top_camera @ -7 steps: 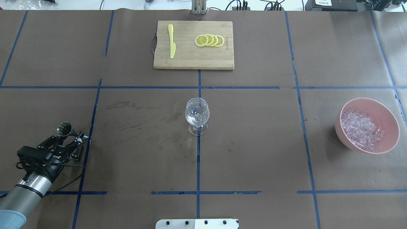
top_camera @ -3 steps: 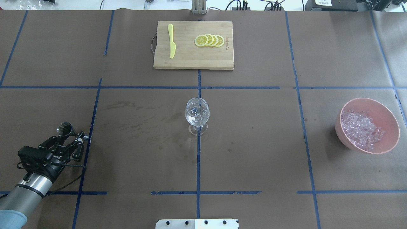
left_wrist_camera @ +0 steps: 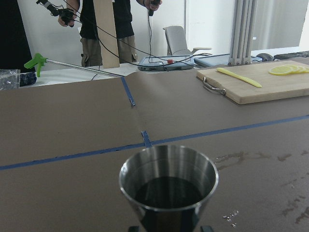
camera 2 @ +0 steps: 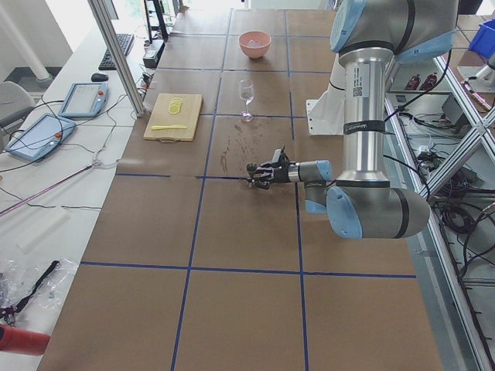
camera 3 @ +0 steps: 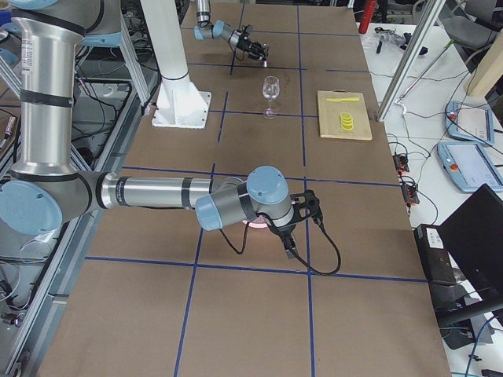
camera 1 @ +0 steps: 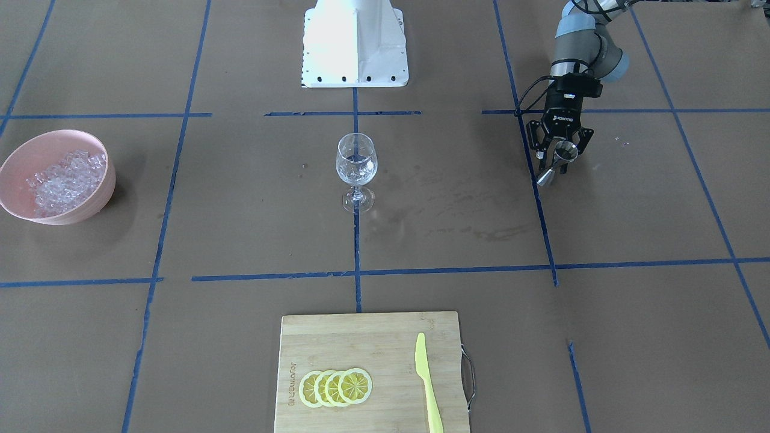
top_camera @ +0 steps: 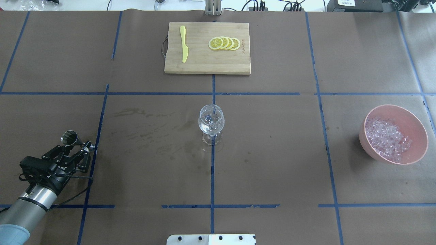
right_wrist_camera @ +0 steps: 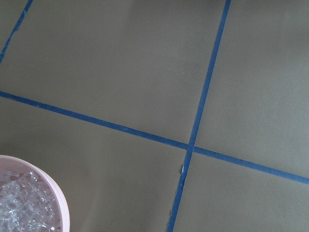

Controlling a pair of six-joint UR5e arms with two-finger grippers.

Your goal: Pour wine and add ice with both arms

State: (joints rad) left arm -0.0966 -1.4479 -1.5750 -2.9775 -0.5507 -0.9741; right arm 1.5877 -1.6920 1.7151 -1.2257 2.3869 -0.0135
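Lower left of the overhead view, the left gripper (top_camera: 79,145), lettered ROBOTIQ, is closing around a steel jigger (top_camera: 69,137) of dark liquid. The right gripper (camera 3: 288,250) is open.

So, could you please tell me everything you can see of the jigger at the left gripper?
The jigger is shiny steel, an hourglass of two cones. It stands upright, mouth up, its upper cup holding dark liquid below the rim. The left gripper is closing around its waist, left of the wine glass. Whether its foot touches the table is unclear.
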